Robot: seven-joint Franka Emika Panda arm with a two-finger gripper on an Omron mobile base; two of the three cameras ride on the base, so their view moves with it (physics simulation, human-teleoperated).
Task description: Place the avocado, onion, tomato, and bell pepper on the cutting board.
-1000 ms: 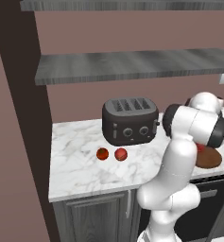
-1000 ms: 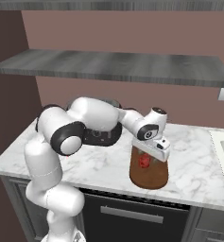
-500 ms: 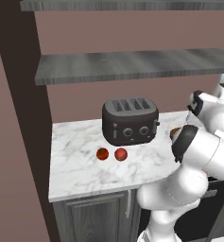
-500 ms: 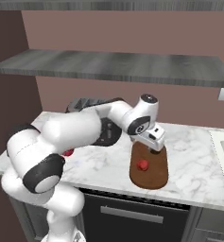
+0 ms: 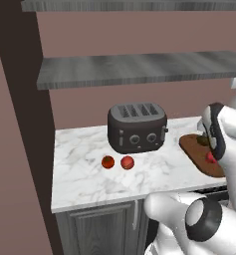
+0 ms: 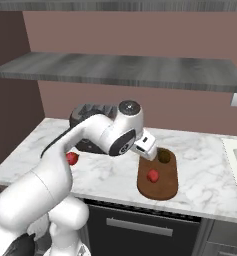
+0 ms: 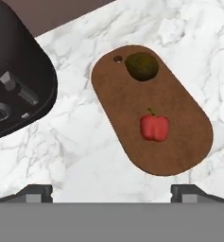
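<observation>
The dark reddish-brown cutting board (image 7: 179, 151) lies on the marble counter right of the toaster. The olive-brown avocado (image 7: 142, 66) rests at its end with the small hole. The red bell pepper (image 7: 154, 127) sits near the board's middle. Both also show on the cutting board (image 6: 165, 189): avocado (image 6: 164, 157), bell pepper (image 6: 152, 175). Two small red balls (image 5: 108, 162) (image 5: 127, 162), the tomato and the onion, lie in front of the toaster; I cannot tell which is which. My gripper (image 7: 112, 191) hangs above the counter beside the board, open and holding nothing.
A dark toaster (image 5: 137, 127) stands at the back of the counter, close to my hand (image 6: 146, 145). A sink (image 6: 236, 156) lies to the right of the board. Two shelves run along the wall above. My own arm blocks part of the board in the left base view.
My hand has pulled back from over the board toward the toaster and risen. The avocado now lies free on the board's far end. The pepper, earlier between my fingers, now lies free on the board too.
</observation>
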